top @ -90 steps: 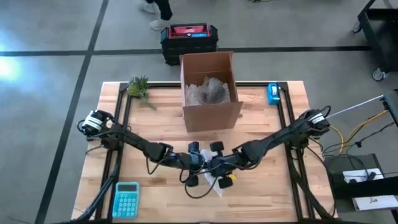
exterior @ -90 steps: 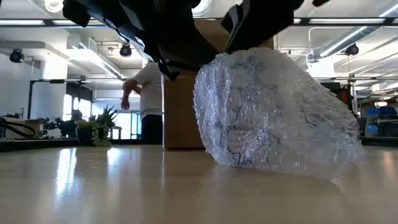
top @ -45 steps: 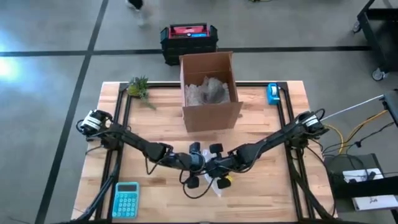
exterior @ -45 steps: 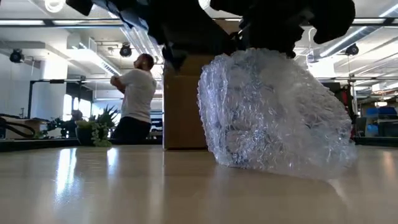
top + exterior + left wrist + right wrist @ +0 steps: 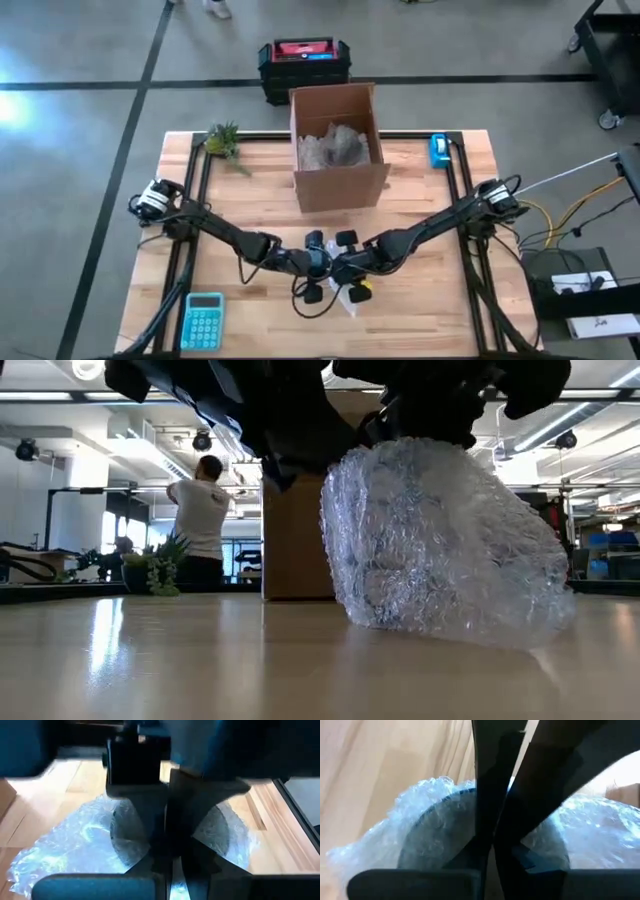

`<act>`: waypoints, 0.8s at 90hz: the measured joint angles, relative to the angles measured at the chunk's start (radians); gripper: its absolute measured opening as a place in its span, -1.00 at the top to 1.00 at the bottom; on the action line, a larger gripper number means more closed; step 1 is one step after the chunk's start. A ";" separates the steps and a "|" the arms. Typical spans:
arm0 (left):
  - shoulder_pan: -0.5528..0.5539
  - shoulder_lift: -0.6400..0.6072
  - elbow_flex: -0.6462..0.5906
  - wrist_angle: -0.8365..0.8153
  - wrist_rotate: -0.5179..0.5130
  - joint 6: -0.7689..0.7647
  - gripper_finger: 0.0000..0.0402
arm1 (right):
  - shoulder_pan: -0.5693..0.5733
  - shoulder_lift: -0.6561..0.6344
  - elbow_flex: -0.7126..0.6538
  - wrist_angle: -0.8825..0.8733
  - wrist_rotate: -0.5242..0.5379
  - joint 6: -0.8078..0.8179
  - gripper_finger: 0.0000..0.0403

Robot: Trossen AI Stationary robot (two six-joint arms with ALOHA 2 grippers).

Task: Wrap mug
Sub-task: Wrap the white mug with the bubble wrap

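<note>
The mug shows only as a dim grey round shape (image 5: pixel 432 840) inside a lumpy bubble wrap bundle (image 5: pixel 440 545), whose underside rests on the wooden table (image 5: pixel 240 200) near the front middle. In the high view the bundle (image 5: pixel 350 298) sticks out below the two grippers. They meet on top of it, my left gripper (image 5: pixel 318 268) coming from the left and my right gripper (image 5: pixel 350 268) from the right. Both are shut at the wrap's top. My left gripper has its two fingers (image 5: pixel 150 835) shut together on the bubble wrap at the bundle's top (image 5: pixel 100 830), coming slanting down from the table's left. The fingers hide the place of contact. The bundle stays on the table. My right gripper is shut on the wrap at the top of the bundle (image 5: pixel 425 795), slanting down from the table's right. Its own fingers (image 5: pixel 487 820) cover the place of contact. One layer or several, I cannot tell.
An open cardboard box (image 5: pixel 338 150) holding bubble-wrapped items stands behind the bundle. A teal calculator (image 5: pixel 203 320) lies front left, a small plant (image 5: pixel 224 140) is far left, and a blue object (image 5: pixel 438 150) is far right. A person (image 5: pixel 200 520) stands beyond the table.
My right gripper has moved toward the table's left and down onto the bundle's top. The loose tail of wrap on the bundle's right in the low view has drawn in, so the bundle is more compact. Its base has stayed put.
</note>
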 joint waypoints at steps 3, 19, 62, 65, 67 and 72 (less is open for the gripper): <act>0.000 0.000 0.000 -0.002 0.001 0.000 0.89 | 0.000 -0.010 0.016 -0.029 -0.001 0.002 0.91; 0.002 0.002 -0.002 0.002 0.006 0.000 0.89 | 0.007 -0.049 0.086 -0.127 -0.080 0.012 0.91; 0.002 0.004 -0.004 0.021 0.008 0.000 0.89 | -0.019 0.050 0.070 -0.119 -0.146 -0.012 0.91; 0.002 0.004 -0.005 0.023 0.008 0.000 0.89 | -0.022 0.054 0.067 -0.116 -0.143 -0.017 0.91; 0.002 0.004 -0.005 0.024 0.008 0.000 0.89 | -0.023 0.055 0.063 -0.110 -0.142 -0.017 0.91; 0.002 0.005 -0.005 0.027 0.008 0.001 0.89 | -0.026 0.056 0.047 -0.093 -0.141 -0.019 0.91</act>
